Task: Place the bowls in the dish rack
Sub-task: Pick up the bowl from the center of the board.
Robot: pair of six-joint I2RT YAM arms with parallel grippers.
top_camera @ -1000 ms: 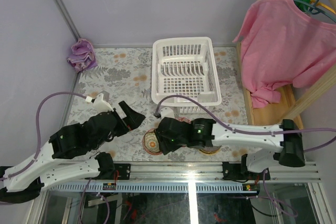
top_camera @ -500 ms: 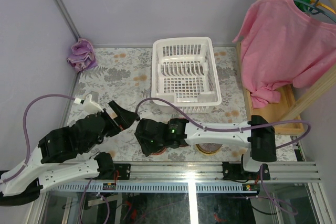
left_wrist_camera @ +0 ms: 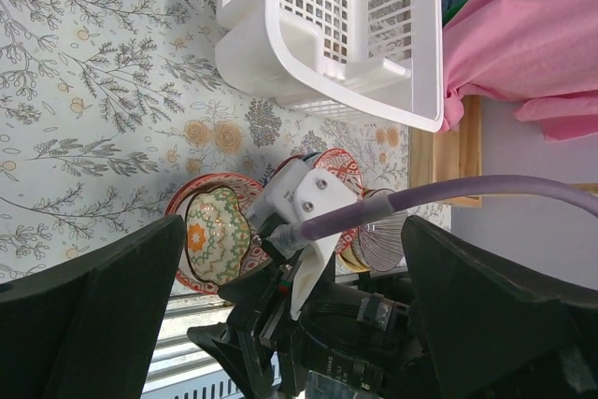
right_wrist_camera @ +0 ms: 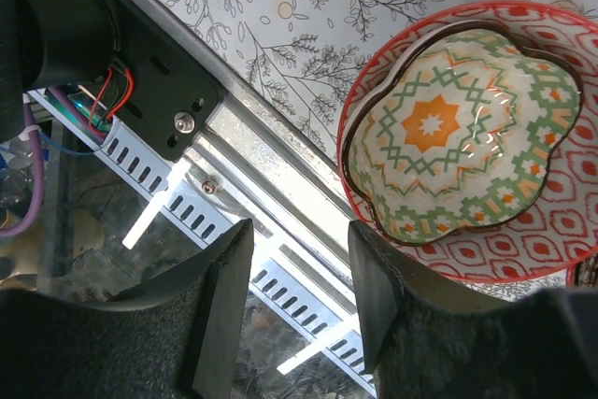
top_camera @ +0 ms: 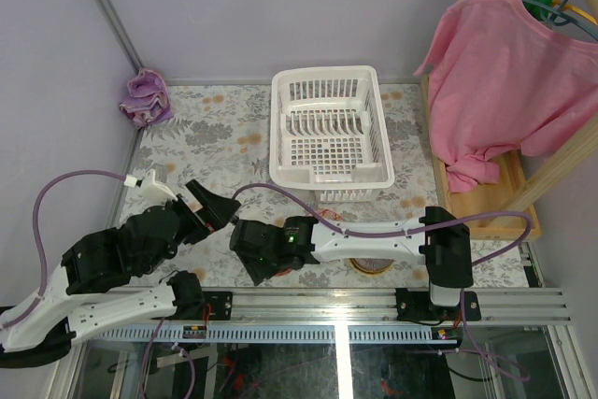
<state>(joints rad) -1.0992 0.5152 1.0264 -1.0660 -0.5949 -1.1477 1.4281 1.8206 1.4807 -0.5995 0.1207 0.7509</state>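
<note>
A scalloped green-and-orange bowl point(right_wrist_camera: 448, 142) sits nested in a red patterned bowl point(right_wrist_camera: 551, 231) near the table's front edge. My right gripper point(right_wrist_camera: 299, 301) is open and holds nothing. It hangs over the front rail, and its right finger point(right_wrist_camera: 397, 296) is just outside the red bowl's rim. In the left wrist view the same nested bowls point(left_wrist_camera: 215, 235) lie beside the right arm's wrist, with a ribbed grey bowl point(left_wrist_camera: 378, 242) and another red bowl point(left_wrist_camera: 338, 167) behind it. My left gripper point(left_wrist_camera: 299, 324) is wide open, to the left of them. The white dish rack point(top_camera: 329, 128) stands further back.
A purple cloth point(top_camera: 145, 98) lies at the back left corner. A pink shirt point(top_camera: 509, 81) hangs over a wooden stand point(top_camera: 486, 198) on the right. The metal front rail point(right_wrist_camera: 280, 221) runs right beside the bowls. The right arm's purple cable point(left_wrist_camera: 448, 198) crosses above them.
My right arm has swung left along the front edge, carrying its gripper from above the bowls out over the rail. My left arm has drawn back slightly to the left.
</note>
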